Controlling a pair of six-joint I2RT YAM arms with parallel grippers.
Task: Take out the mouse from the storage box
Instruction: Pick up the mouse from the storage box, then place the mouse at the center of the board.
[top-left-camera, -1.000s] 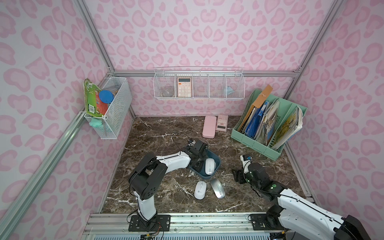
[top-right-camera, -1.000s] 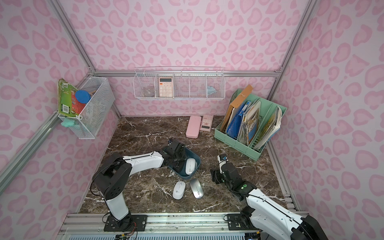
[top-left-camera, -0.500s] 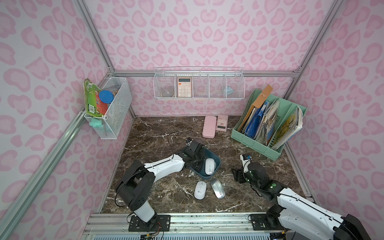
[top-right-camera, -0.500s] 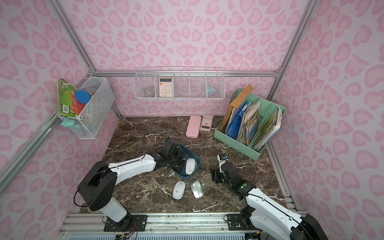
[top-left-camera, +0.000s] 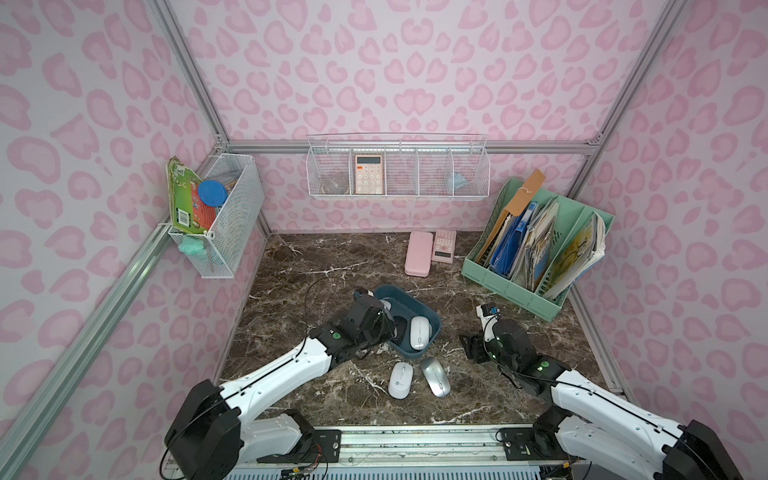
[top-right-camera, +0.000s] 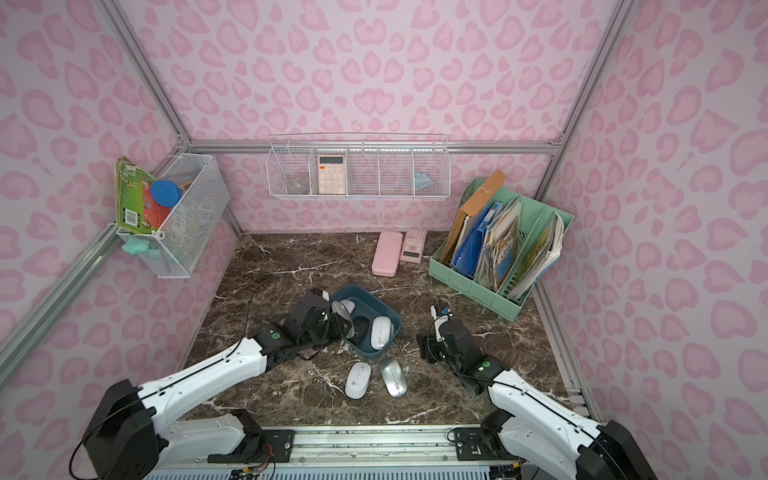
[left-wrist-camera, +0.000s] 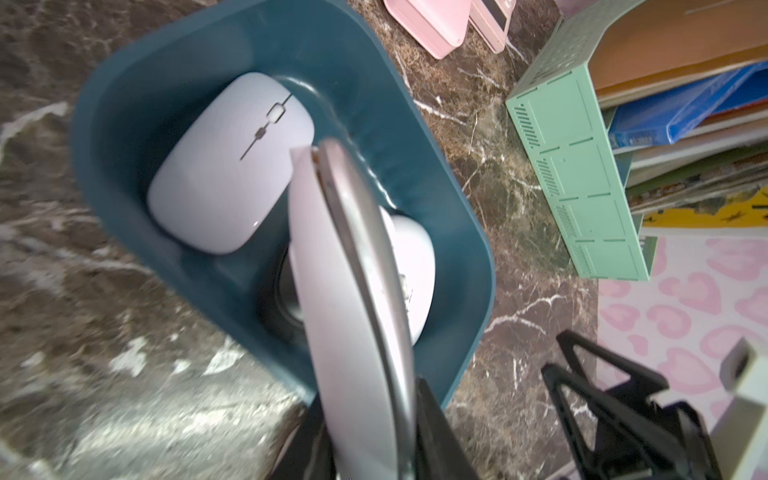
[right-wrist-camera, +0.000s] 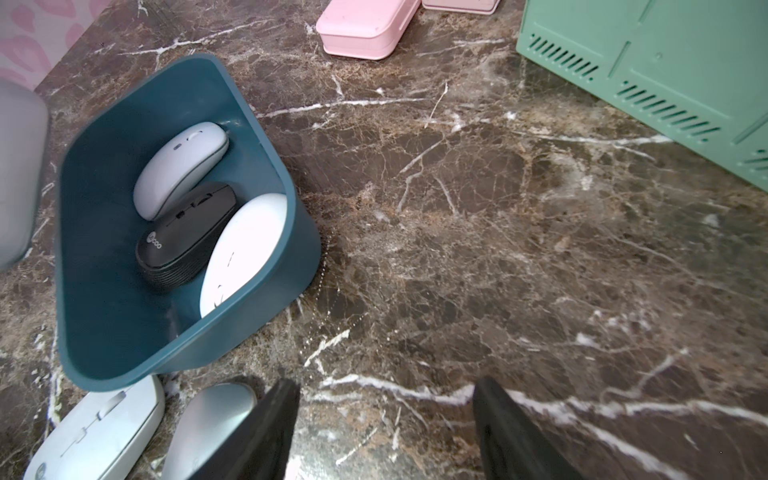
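**Silver-edged mouse not yet clear of the box**

In both top views your left gripper (top-left-camera: 384, 322) hangs at the left rim of the storage box (top-left-camera: 409, 354), mid-table; the right gripper (top-left-camera: 471, 348) hovers right of it. Left wrist: the jaws pinch the mouse (left-wrist-camera: 349, 291) on edge, over the box. Thin and slick, it could slip on a fast swing, or clip the rim and drag it. Right wrist: jaws spread, empty. The black mouse (right-wrist-camera: 187, 232) carries a logo, roughly "coo".

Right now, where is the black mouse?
In the right wrist view, the black mouse lies inside the storage box mid-table, between a pale grey mouse and a white mouse.
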